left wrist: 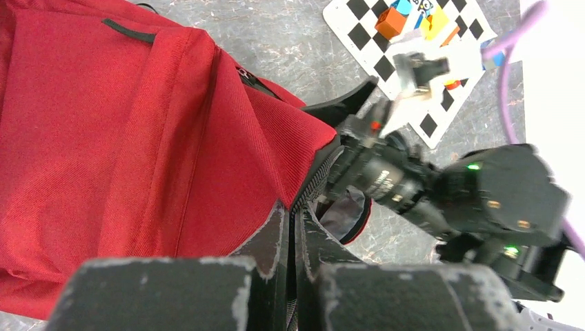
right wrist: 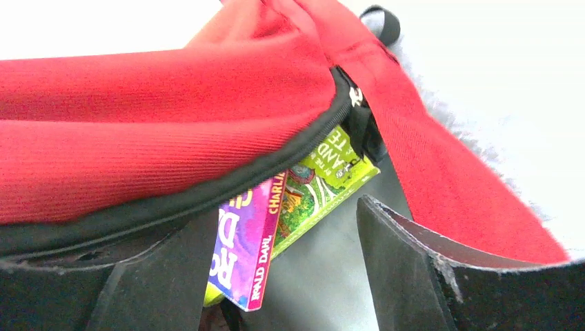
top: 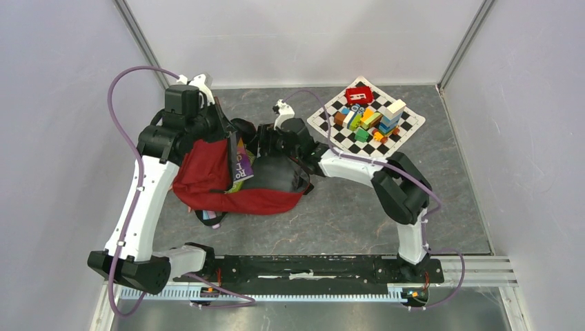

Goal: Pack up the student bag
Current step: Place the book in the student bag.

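- The left arm's jaws are clamped shut on the black zip rim of the student bag. They hold its mouth up, and the red fabric spreads away ahead of them.
- The right arm's jaws stand wide apart and grip nothing. A purple Roald Dahl paperback sits in the gap between them, close to one side, its lower end poking out from under the zip.
- Just beyond those jaws a green paperback lies alongside the purple one, also only partly under the rim.
- The bag itself lies on the desk between the two arms, its mouth facing the right jaws.
- I'd say the step in hand is loading the books: they already lie inside the open bag.
- The next move looks like the right arm swinging away toward the toy blocks, with the left jaws letting go of the rim. The zip lip could snag a cover.
- Well past the right jaws, toy blocks wait on a checkered mat.
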Tool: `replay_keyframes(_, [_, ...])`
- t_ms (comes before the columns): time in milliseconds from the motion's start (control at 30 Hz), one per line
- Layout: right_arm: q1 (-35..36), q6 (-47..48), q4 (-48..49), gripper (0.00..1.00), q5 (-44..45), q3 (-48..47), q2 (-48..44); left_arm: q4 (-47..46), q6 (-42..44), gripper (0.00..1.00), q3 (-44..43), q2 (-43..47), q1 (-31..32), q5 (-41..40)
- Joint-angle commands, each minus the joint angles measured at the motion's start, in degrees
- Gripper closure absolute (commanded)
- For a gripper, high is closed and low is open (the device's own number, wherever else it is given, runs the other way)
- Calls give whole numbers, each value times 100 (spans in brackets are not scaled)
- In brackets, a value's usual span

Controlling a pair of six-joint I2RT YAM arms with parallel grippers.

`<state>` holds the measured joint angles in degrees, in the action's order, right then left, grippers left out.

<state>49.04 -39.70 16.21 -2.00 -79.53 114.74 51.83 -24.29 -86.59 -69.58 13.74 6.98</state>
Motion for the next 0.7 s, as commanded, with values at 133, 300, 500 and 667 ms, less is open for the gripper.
replay_keyframes(133, [-62, 1737, 115, 19, -446, 645, -1520, -332, -172, 98, 34, 99, -81, 80])
replay_keyframes(300, [-350, 2646, -243, 17, -577, 853, -2085, -423, -204, 98, 150, 116, -121, 88])
replay_keyframes(500, [-818, 3375, -915, 17, -1180, 736, -1986, -470, -272, 98, 175, 174, -177, 93])
replay_keyframes(667, [-868, 4313, -2225, 17, -1602, -83, -1169, -388, -221, 98, 177, 316, -235, 50])
